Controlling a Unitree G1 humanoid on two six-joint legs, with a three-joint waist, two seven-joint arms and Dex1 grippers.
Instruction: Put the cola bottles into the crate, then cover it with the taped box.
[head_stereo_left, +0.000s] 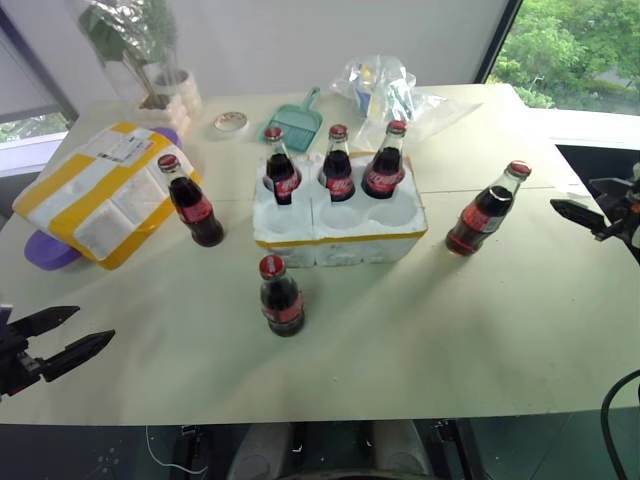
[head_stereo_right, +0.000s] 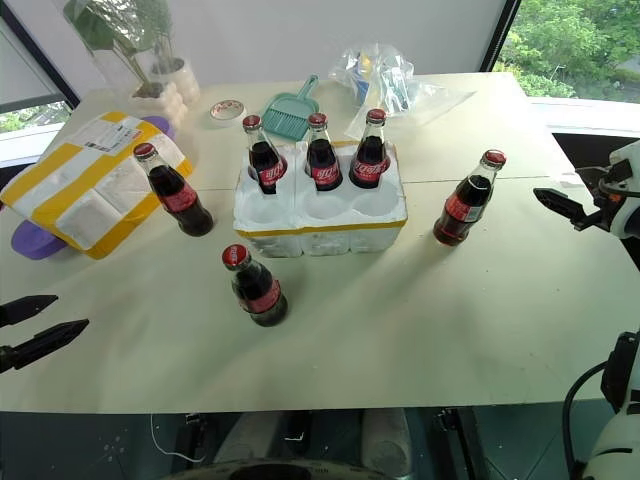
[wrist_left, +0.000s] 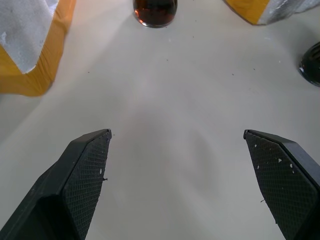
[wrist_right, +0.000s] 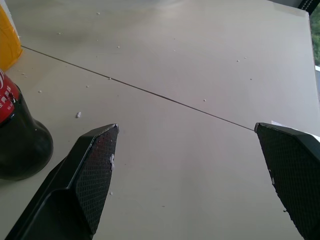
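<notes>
Bottles are my main worry, but size first: the table (head_stereo_left: 420, 340) carries everything, and its near edge lies close under my arms, so anything I knock could roll off.

Next, the taped box (head_stereo_left: 95, 195) leans at the left of the frame on something purple (head_stereo_left: 45, 252). Tilted like that, it may slide when I lift it later, and a bottle (head_stereo_left: 192, 201) stands touching or just beside its right corner; dragging the box could topple it.

At centre sits the crate (head_stereo_left: 340, 222), with 3 bottles (head_stereo_left: 338, 165) in the back row of wells and the 3 front wells empty. Foam is light, so pushing a bottle down off-centre might shove or tip the whole block, and the standing necks behind are easy to clip.

3 loose bottles remain: the one by the box, 1 (head_stereo_left: 281, 297) below the crate, and 1 (head_stereo_left: 486, 211) at right of centre. Glass is slick and tall; a pinch too high or glancing would tip it.

Smallest, my tools: the left gripper (head_stereo_left: 68, 336) hovers at lower left, the right gripper (head_stereo_right: 562, 209) at the right edge, both spread wide and holding nothing. The right one is nearest a bottle, and a sideways approach could bump it before the fingers straddle it.
</notes>
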